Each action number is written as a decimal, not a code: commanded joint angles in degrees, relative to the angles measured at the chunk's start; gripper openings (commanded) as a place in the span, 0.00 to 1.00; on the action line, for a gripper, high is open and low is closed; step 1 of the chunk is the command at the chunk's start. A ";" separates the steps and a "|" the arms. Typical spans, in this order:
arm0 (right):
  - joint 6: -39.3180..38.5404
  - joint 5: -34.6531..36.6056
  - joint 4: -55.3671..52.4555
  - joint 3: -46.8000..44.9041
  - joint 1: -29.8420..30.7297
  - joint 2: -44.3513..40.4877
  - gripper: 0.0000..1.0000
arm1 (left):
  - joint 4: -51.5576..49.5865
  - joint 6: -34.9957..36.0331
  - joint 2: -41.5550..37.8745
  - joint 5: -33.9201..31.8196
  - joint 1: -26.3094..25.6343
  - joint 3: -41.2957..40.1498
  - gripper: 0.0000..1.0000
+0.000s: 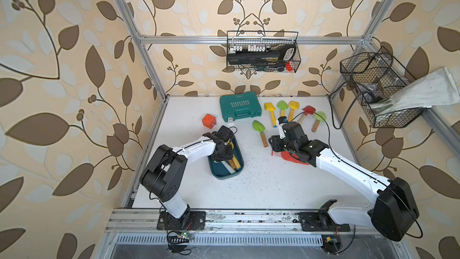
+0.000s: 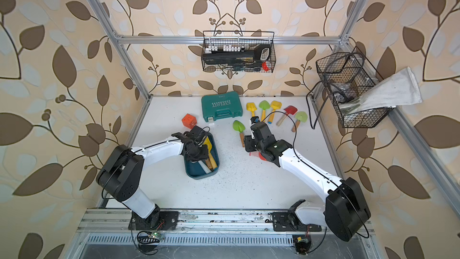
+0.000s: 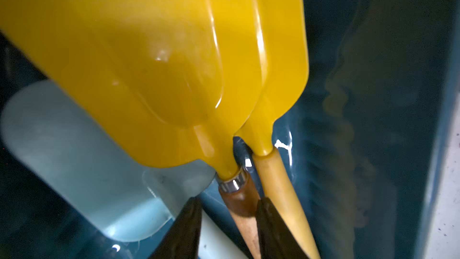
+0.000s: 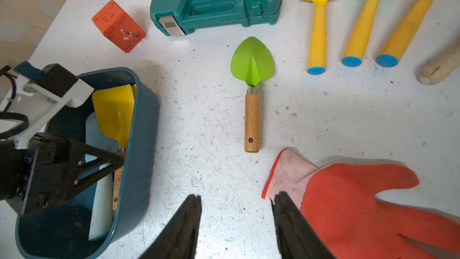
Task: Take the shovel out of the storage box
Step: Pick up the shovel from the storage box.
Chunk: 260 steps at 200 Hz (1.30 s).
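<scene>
**Left gripper astride the shovel handle, inside the storage box**

The storage box (image 1: 222,176) stands on the table (image 1: 249,190) just in front of the left arm. Its long side runs from the near edge toward the back wall. The shovel (image 3: 124,58) has a yellow blade, a metal collar and a wooden handle. It lies in the box along that long side, blade at the far end and handle pointing toward the near end.

Touching it lies a second yellow shovel (image 3: 281,75) with a yellow handle. A pale shovel (image 3: 62,140) is partly covered by the first blade. All three point the same way.

The left gripper (image 3: 230,201) hangs in the box. Its jaws stand narrowly apart on either side of the wooden handle, just below the collar, with a gap showing on one side.

The right gripper (image 4: 236,218) hovers over bare table, jaws wide with nothing between them, and a red glove (image 4: 361,208) lies just beside it.

Other shovels (image 1: 293,107) lie loose near the back of the table. A green case (image 1: 240,108) lies shut beside them, with an orange cube (image 1: 208,121) near it.

A wire basket (image 1: 262,51) on the back wall holds a black tool and small parts. A side basket (image 1: 373,90) holds a cable and a whitish glove that hangs over its rim.
</scene>
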 commanded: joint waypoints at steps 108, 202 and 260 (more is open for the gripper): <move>0.77 -1.27 0.41 -1.11 -0.87 -0.39 0.50 | -1.20 0.87 -0.12 -0.40 -0.58 0.93 0.15; 0.61 -1.01 0.31 -1.57 -1.36 -0.93 0.50 | -1.65 1.27 -1.64 -0.86 -0.78 0.24 0.35; 0.84 -1.71 0.49 -1.76 -1.89 -1.06 0.50 | -2.69 1.48 3.64 -2.06 -3.09 2.74 0.36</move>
